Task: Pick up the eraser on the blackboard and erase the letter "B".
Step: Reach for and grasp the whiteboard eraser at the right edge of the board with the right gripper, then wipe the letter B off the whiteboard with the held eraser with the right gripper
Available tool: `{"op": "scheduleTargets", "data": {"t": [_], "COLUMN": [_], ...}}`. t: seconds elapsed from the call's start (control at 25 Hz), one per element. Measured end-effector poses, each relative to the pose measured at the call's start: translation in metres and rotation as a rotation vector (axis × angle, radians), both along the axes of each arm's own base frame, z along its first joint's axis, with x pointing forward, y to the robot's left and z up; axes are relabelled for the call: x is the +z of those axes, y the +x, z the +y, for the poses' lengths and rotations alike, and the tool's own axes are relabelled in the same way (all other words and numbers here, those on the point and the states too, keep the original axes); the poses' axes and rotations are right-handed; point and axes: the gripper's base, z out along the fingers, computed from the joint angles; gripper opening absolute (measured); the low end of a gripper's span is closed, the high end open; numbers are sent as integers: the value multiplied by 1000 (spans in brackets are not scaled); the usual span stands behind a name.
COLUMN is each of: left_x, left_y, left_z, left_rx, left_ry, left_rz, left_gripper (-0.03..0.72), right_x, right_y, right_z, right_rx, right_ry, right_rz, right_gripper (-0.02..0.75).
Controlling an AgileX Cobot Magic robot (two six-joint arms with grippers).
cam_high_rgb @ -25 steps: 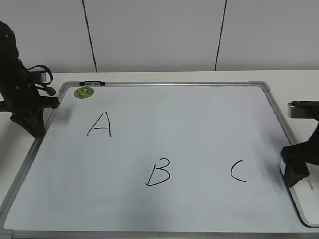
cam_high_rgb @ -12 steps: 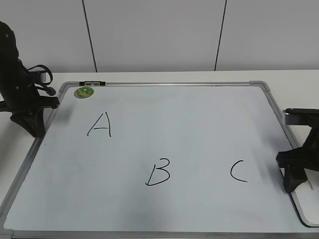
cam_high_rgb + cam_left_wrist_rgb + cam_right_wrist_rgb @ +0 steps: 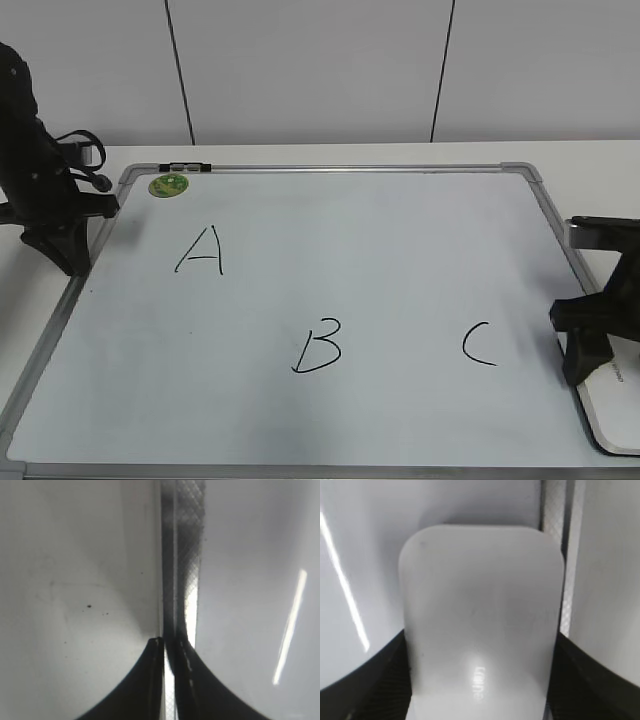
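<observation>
The blackboard is a white board with a grey frame, and it bears a black "A", the letter "B" and a "C". The white eraser lies at the board's right edge, near the front. My right gripper stands over it. In the right wrist view the eraser fills the space between the two black fingers, which touch its sides. My left gripper rests at the board's left edge, shut and empty.
A round green sticker and a small black clip sit at the board's top left. The board's grey frame runs under the left gripper. A white panelled wall stands behind the table.
My right gripper has shifted slightly left and lower over the eraser. The left arm has not moved.
</observation>
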Motion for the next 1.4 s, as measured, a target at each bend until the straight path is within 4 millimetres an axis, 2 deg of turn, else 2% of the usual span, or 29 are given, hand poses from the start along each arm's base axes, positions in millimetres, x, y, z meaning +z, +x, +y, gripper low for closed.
{"op": "scheduleTargets", "data": {"t": [0.16, 0.32, 0.6, 0.8, 1.04, 1.2, 1.4], "left_x": [0, 0, 0, 0, 0, 0, 0], "left_y": [0, 0, 0, 0, 0, 0, 0], "left_z": [0, 0, 0, 0, 0, 0, 0], "left_rx": [0, 0, 0, 0, 0, 1, 1], "left_ry": [0, 0, 0, 0, 0, -2, -2], "left_rz": [0, 0, 0, 0, 0, 0, 0], "left_gripper": [43, 43, 43, 43, 44, 44, 44], "right_x": [20, 43, 49, 42, 24, 1, -1], "right_y": [13, 33, 68, 87, 94, 93, 91], "right_z": [13, 45, 104, 143, 189, 207, 216], "right_rx": [19, 138, 303, 383, 466, 499, 525], "right_ry": [77, 100, 93, 65, 36, 11, -19], "right_rz": [-3, -35, 10, -16, -25, 11, 14], "right_gripper": [512, 512, 512, 512, 512, 512, 512]}}
